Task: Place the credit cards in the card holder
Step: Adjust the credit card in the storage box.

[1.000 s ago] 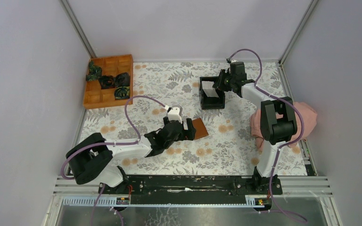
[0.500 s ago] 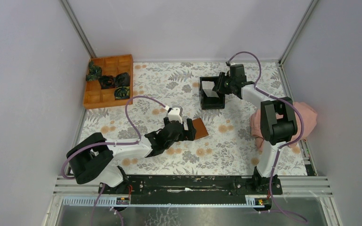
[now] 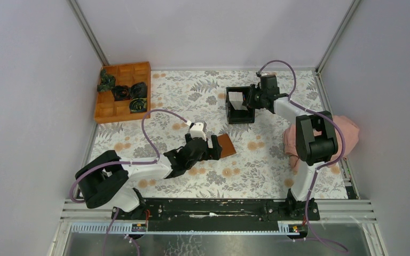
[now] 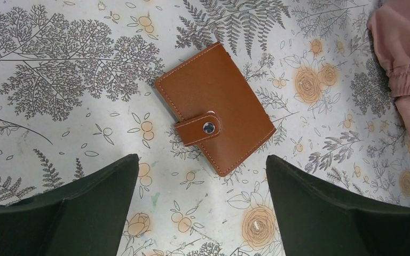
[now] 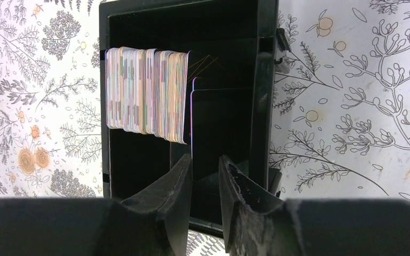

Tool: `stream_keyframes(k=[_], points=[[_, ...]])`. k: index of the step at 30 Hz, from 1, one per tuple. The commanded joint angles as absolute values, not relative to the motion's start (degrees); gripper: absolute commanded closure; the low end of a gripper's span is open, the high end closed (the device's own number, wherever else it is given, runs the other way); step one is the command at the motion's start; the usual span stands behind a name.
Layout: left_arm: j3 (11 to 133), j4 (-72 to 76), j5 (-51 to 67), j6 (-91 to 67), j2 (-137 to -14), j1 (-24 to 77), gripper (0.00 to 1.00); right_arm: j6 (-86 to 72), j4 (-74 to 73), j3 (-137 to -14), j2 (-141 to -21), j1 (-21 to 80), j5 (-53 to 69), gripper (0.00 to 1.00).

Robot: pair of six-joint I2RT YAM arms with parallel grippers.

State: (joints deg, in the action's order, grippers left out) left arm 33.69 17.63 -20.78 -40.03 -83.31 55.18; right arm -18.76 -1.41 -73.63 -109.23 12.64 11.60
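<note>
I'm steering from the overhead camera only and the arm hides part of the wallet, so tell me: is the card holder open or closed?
Observer: Closed. The left wrist view shows the card holder with its strap snapped down.
Operator: What's inside the black box?
Observer: The credit cards stand on edge in a row against one wall, and the right pincer points at the row's end.

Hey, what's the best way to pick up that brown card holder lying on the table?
Come straight down from above with the left tool, turned to pinch across the two long edges of the card holder. It lies flat and closed, askew to the tool's opening, so only its thin edges offer purchase. Probably stay clear of the snap tab.
</note>
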Motion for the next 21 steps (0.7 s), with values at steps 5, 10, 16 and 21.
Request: stream_keyframes(k=[5,10,16,21], points=[[32.6,22.1,-21.2,-40.6,-83.6,55.7,0.05,-17.3,-1.9,-74.8,-106.9,12.8,8.7,0.72],[32.8,22.2,-21.2,-40.6,-84.0,55.7,0.05,-16.6,-1.7,-74.2,-105.8,12.9,6.6,0.73],[33.1,22.2,-21.1,-40.7,-84.3,55.8,0.05,-15.1,-1.8,-73.8,-104.4,13.5,2.7,0.73],[32.9,22.4,-21.2,-40.9,-84.4,56.0,0.05,-13.0,-3.3,-75.5,-105.5,15.3,-1.4,0.73]])
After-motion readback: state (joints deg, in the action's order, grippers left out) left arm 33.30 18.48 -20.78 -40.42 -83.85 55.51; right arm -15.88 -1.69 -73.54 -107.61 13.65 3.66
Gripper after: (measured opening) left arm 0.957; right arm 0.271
